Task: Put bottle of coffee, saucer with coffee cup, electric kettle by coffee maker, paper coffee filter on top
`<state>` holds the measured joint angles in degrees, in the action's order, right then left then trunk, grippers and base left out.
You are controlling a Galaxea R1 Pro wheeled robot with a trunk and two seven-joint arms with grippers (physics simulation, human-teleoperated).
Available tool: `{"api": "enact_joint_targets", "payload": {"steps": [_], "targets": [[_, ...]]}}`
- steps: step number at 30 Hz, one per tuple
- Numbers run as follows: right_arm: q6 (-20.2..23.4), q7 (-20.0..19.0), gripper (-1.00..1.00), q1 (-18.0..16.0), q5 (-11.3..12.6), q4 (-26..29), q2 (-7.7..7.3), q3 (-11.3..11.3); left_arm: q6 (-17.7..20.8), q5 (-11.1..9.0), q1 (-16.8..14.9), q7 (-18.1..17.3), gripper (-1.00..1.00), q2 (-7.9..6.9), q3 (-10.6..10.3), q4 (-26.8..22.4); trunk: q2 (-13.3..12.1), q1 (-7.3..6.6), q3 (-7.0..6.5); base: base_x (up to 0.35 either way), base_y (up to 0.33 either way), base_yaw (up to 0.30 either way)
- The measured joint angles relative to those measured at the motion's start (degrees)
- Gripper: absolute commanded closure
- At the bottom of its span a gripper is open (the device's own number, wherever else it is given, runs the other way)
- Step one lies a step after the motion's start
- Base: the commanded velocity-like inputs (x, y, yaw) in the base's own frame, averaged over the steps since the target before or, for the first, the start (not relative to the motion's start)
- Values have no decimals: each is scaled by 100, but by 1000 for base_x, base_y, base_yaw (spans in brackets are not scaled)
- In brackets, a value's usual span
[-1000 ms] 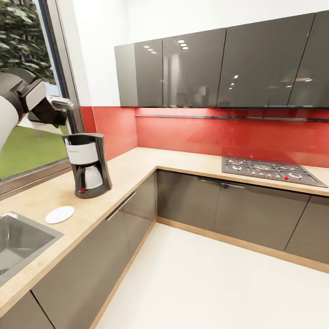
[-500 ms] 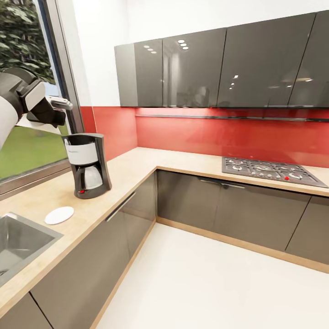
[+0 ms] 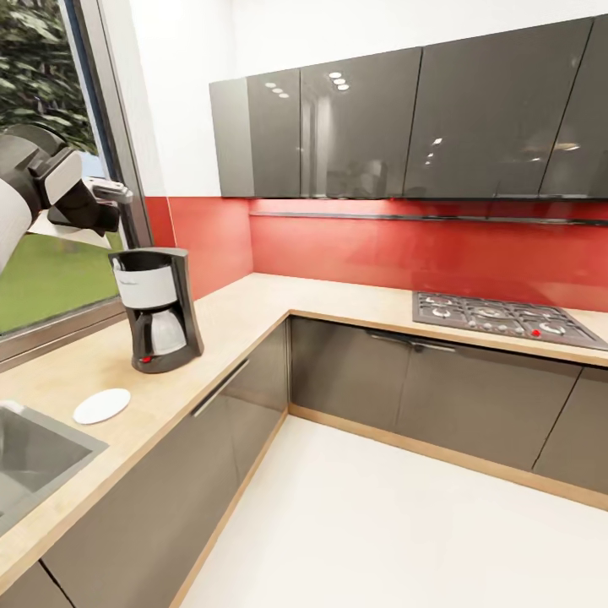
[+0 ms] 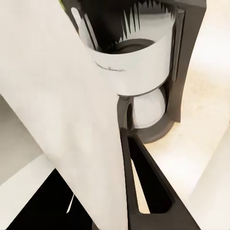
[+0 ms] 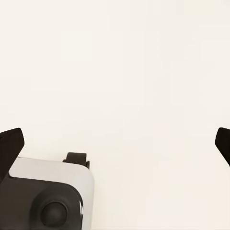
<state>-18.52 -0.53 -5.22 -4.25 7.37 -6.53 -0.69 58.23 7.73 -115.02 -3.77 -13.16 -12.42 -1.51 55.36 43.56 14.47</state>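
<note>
The black and white coffee maker (image 3: 158, 309) stands on the beige countertop (image 3: 245, 308) by the window. A flat white saucer (image 3: 101, 405) lies on the counter in front of it, near the sink. My left gripper (image 3: 106, 204) hovers above and slightly left of the coffee maker, shut on a white paper coffee filter (image 3: 69, 230). In the left wrist view the filter (image 4: 62, 110) hangs large between the black fingers (image 4: 148, 184), with the coffee maker (image 4: 143, 72) just below. My right gripper (image 5: 117, 141) is open over bare floor. Bottle, cup and kettle are out of view.
A steel sink (image 3: 29, 456) is set into the counter at lower left. A gas hob (image 3: 507, 317) sits on the back counter at right. Dark wall cabinets (image 3: 380, 122) hang above the red backsplash. The robot's base (image 5: 48, 196) shows over the pale floor (image 3: 380, 523).
The whole picture has shifted slightly, so the camera moved. The left gripper still holds the filter above the coffee maker.
</note>
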Motion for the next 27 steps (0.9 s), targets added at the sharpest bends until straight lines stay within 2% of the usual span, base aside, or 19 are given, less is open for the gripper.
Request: {"api": "enact_joint_targets", "payload": {"steps": [17,27], "targets": [[-3,-1,-100,0,1,6,4,0,-6,0,0,0,100,-57,0,0,0,-1,0,166,0,0],[-4,-1,-100,0,1,6,4,0,-6,0,0,0,100,-69,-2,5,0,0,0,104,0,0]]}}
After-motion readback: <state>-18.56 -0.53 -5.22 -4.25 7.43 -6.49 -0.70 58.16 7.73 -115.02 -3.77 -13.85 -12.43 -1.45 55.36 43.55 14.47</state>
